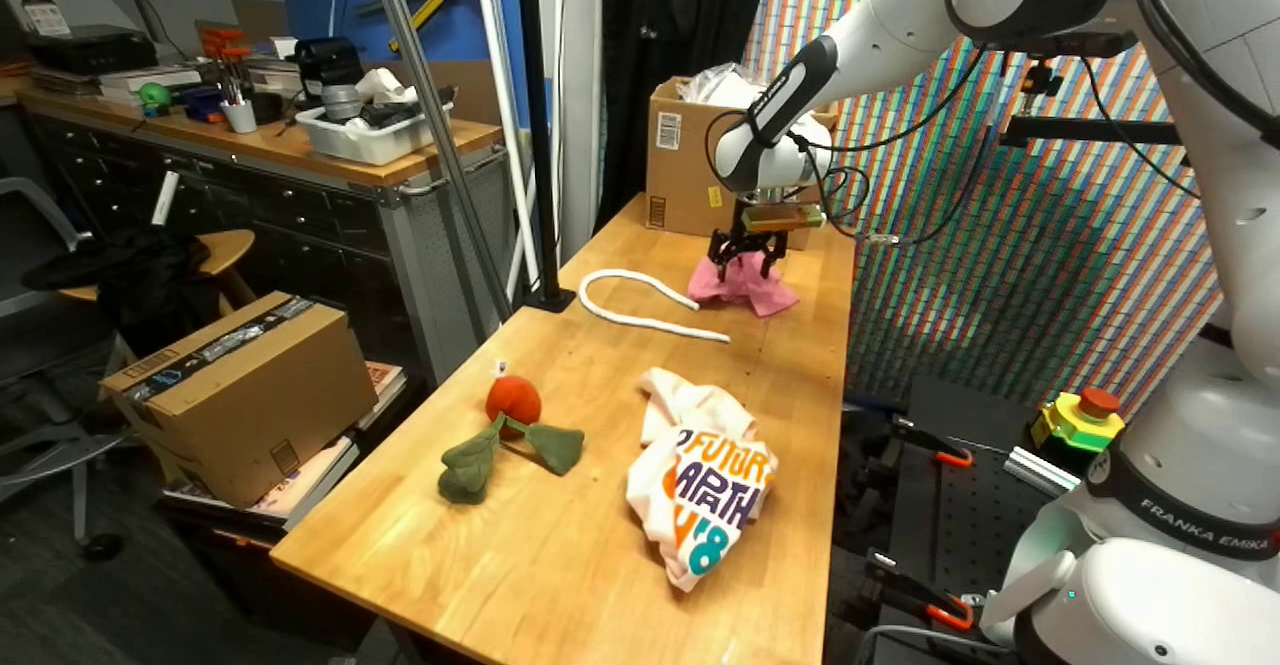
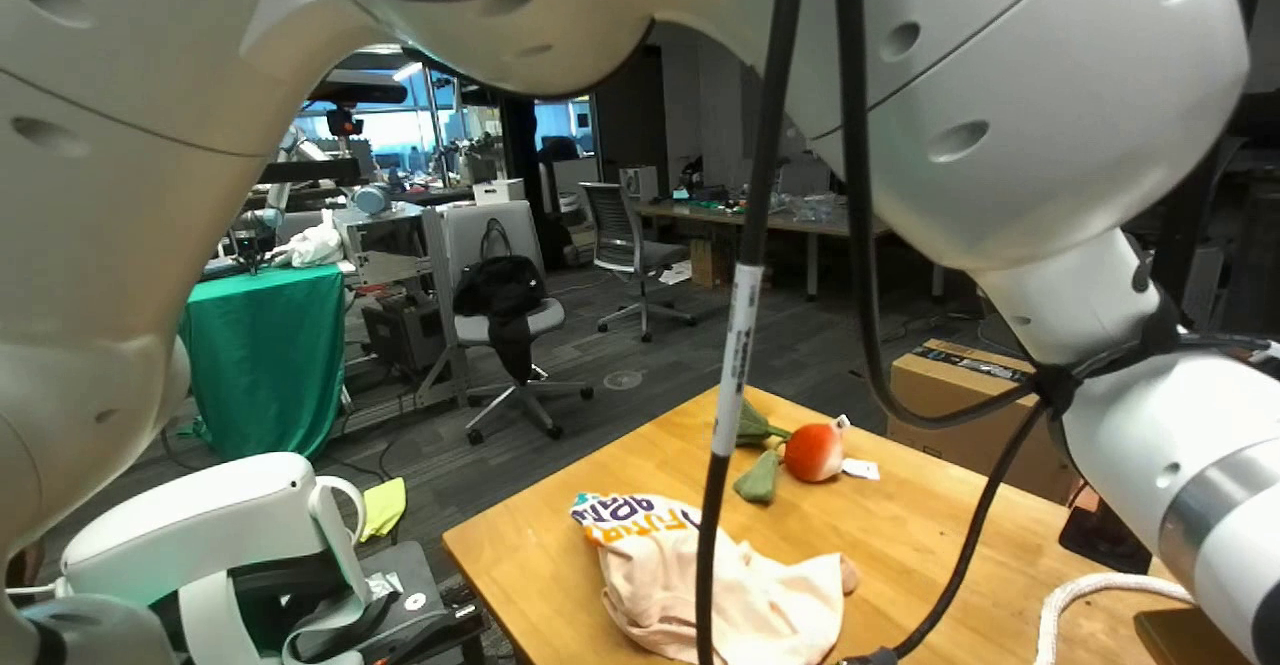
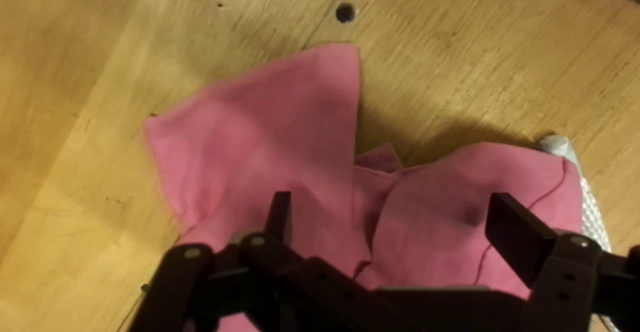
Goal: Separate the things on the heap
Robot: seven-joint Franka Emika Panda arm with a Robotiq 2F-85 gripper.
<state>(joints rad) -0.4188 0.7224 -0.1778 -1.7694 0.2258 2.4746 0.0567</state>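
Observation:
A crumpled pink cloth [image 1: 745, 290] lies at the far end of the table; it fills much of the wrist view [image 3: 310, 162]. My gripper [image 1: 744, 271] is open just over this cloth, its fingers apart with cloth below and between them [image 3: 390, 199]; I cannot tell whether the tips touch it. A white rope [image 1: 640, 321] lies in a loop beside the cloth; part of it shows at the cloth's edge in the wrist view [image 3: 595, 217]. A red plush vegetable [image 1: 513, 401] with green leaves and a cream cloth [image 1: 700, 485] with coloured lettering lie apart, nearer the front.
A cardboard box [image 1: 690, 160] stands at the table's far end, close behind my gripper. A black post [image 1: 540, 165] stands at the table's edge near the rope. The wooden table [image 1: 570, 565] is narrow. My arm and cables cover much of an exterior view [image 2: 1000, 95].

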